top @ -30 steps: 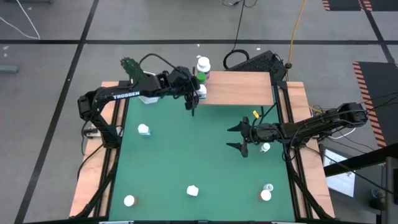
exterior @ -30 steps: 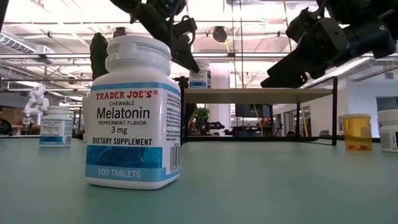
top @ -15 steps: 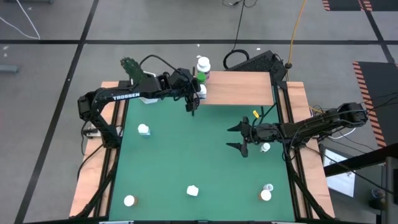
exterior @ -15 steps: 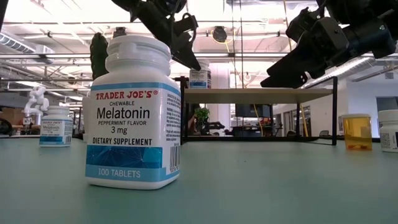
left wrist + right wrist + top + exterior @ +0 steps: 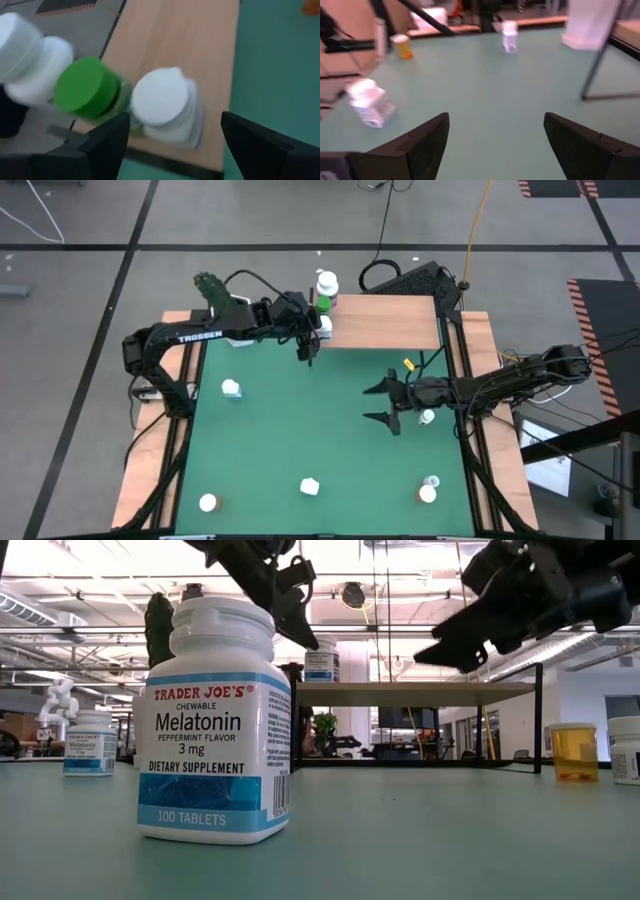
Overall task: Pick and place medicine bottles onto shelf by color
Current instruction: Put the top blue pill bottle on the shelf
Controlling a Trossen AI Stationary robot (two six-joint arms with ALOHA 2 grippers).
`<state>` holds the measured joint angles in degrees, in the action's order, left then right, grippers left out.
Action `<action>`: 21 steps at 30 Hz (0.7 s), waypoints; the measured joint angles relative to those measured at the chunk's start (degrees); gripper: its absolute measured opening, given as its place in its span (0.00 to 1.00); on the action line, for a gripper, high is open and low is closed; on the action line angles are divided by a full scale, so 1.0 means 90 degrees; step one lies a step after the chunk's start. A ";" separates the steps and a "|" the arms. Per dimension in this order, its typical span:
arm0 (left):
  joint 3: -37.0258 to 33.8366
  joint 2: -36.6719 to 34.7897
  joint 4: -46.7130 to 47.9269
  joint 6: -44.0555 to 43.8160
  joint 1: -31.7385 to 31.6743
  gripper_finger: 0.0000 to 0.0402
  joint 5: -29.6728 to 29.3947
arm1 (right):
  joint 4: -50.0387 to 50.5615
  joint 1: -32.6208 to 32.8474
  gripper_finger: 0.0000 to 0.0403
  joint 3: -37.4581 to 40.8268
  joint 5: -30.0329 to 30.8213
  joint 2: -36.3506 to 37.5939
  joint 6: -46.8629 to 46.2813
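My left gripper (image 5: 307,348) (image 5: 172,135) is open at the shelf's (image 5: 385,322) left end. Its fingers stand apart on either side of a white-capped bottle (image 5: 165,102), which stands on the board next to a green-capped bottle (image 5: 82,87) and another white-capped one (image 5: 20,45). My right gripper (image 5: 384,404) (image 5: 495,145) is open above the green mat's right half, holding nothing. Loose bottles stand on the mat: a blue-labelled one (image 5: 231,388), a white one (image 5: 309,487), one at the near left (image 5: 208,502), two at the near right (image 5: 428,493) and one under my right arm (image 5: 427,417).
In the low view a large melatonin bottle (image 5: 215,720) stands close to the camera, with an orange bottle (image 5: 575,752) at the right. The shelf board (image 5: 415,693) stands on thin black legs at the mat's far edge. Wooden strips (image 5: 150,470) edge the mat.
My right gripper has risen a little above the mat and tipped, still open. My left gripper has stayed open by the white-capped bottle on the shelf, edging slightly up. No bottle has moved.
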<state>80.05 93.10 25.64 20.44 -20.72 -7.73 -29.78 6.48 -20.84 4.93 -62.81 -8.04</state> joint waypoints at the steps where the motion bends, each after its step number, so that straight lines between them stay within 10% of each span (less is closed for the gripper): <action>1: 0.0000 -0.0029 0.0012 -0.0005 0.0029 0.79 -0.0124 | -0.0076 0.0001 0.79 0.0000 -0.0090 0.0000 0.0019; 21: -0.0416 -0.1996 0.2803 -0.3167 0.1600 0.79 -0.1830 | -0.0396 -0.0094 0.79 0.0000 -0.0714 0.0000 0.1483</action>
<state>76.31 75.13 50.87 -8.06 -6.32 -24.20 -33.35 5.63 -20.84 -1.50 -62.81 5.31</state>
